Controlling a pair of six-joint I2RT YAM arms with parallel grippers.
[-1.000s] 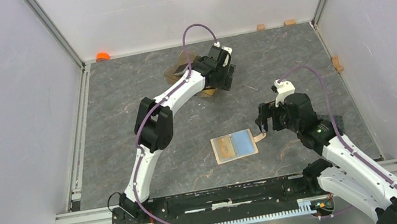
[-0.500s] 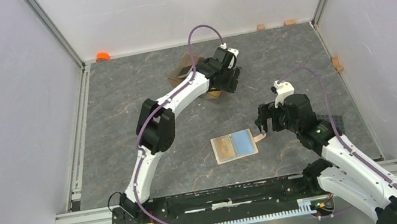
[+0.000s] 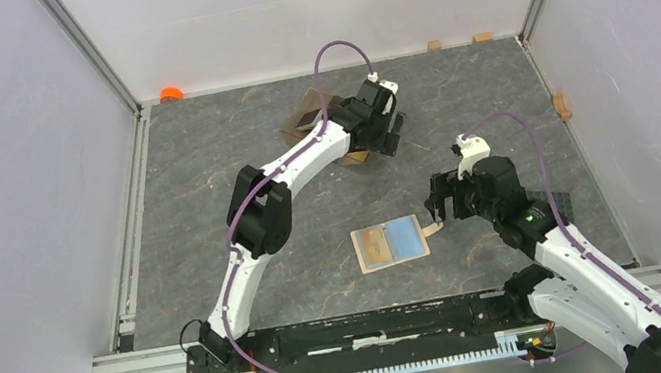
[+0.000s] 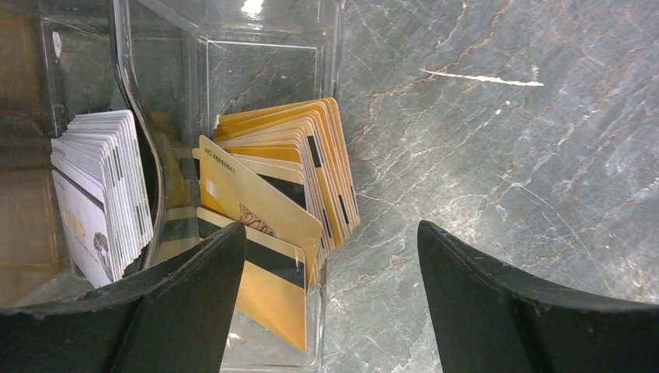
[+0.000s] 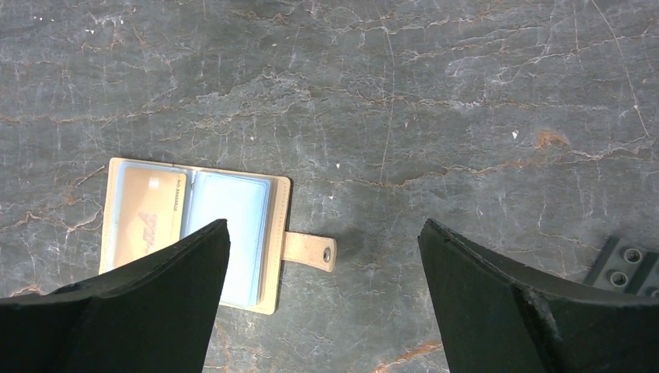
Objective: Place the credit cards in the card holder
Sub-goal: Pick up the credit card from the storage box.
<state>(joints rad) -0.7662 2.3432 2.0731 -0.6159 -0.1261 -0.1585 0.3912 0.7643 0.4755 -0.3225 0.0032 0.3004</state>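
Note:
The tan card holder [image 3: 390, 241] lies open on the table, light blue pockets up, an orange-gold card in its left pocket [image 5: 149, 219], snap tab [image 5: 309, 250] to the right. My right gripper [image 5: 322, 303] is open and empty, just above the tab and the holder's right edge [image 3: 436, 212]. My left gripper [image 4: 330, 311] is open and empty at the right side of the clear divided box [image 3: 325, 127]. Orange-gold credit cards [image 4: 280, 186] stand in its right cell, silver-grey ones [image 4: 101, 186] in the left. One finger [image 4: 179, 303] is over the gold cards.
An orange cap [image 3: 171, 93] lies at the far left corner. Small tan blocks [image 3: 434, 44] sit along the back wall and one [image 3: 561, 105] by the right wall. A dark block [image 5: 625, 264] lies right of the holder. Walls enclose the table.
My left gripper moved a little right and nearer along the box during the first half second, and is still moving. The right arm and the card holder have not moved.

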